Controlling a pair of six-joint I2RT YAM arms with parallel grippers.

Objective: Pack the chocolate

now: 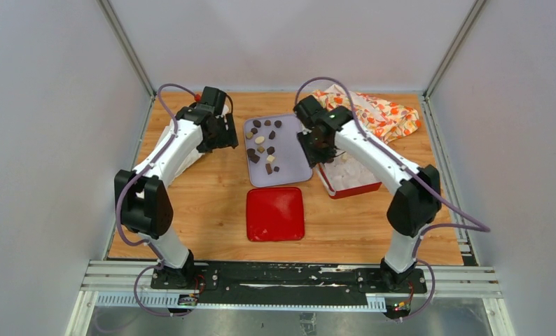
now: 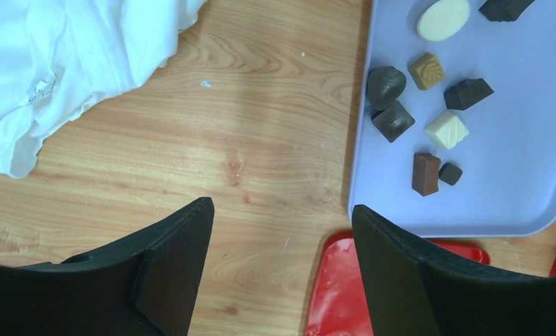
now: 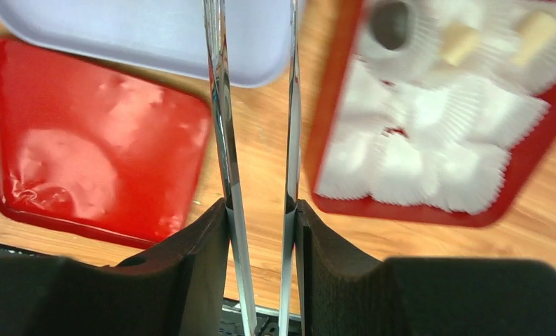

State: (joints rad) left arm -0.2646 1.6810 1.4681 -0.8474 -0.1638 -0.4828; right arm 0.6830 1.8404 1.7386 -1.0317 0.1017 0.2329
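Most of the chocolate (image 1: 254,157) is scattered loose on the lavender tray (image 1: 293,164) at the middle back of the tabletop (image 1: 205,203). It's mostly dark pieces, with a few tan and cream ones mixed in. Up close, a cluster of it (image 2: 392,120) can be seen near the tray's left edge (image 2: 513,161).

Just right of the tray, a red box (image 1: 352,190) is packed with white paper cups (image 3: 429,161). A couple of tan pieces (image 3: 461,42) can be made out in the far cups, though that view is pretty blurry.

A pair of metal tongs (image 3: 223,105) is clamped in the right claw (image 3: 259,210), over the gap between tray and box. The two blades are held slightly apart. Their tips are cut off by the frame, so what's between them can't be told.

The left claw (image 2: 282,210) is spread wide with nothing gripped, hovering over bare wood just left of the tray. A red lid (image 1: 275,213) is laid flat in front of the tray. White crumpled material (image 2: 65,56) is seen at the far left, and an orange-patterned cloth (image 1: 380,112) behind the box.
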